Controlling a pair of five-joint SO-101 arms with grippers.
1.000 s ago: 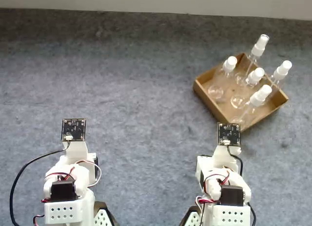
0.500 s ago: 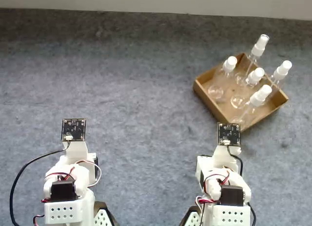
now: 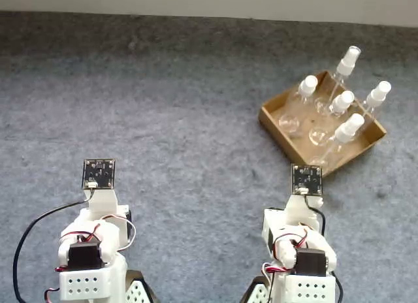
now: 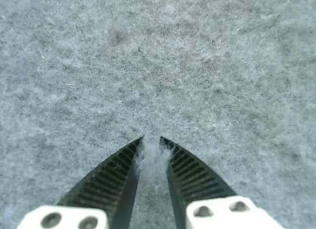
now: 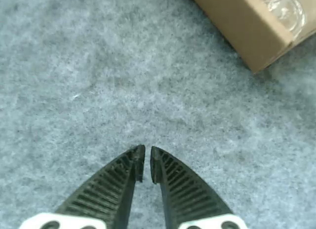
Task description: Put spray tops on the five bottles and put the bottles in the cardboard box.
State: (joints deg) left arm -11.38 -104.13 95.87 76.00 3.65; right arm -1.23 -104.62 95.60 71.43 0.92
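All five bottles (image 3: 340,102), each with a white spray top (image 3: 349,127), stand in the cardboard box (image 3: 287,143) at the upper right of the high view, on the grey mat (image 3: 163,107). The left claw (image 4: 151,141) is narrowed to a slit over bare felt, holding nothing. The right claw (image 5: 147,159) is likewise nearly closed and empty, well short of the box corner.

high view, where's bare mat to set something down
Wide bare grey mat left of the cardboard box and ahead of the left arm; also between it and the right arm. Crowded only inside the box, packed with five spray bottles.
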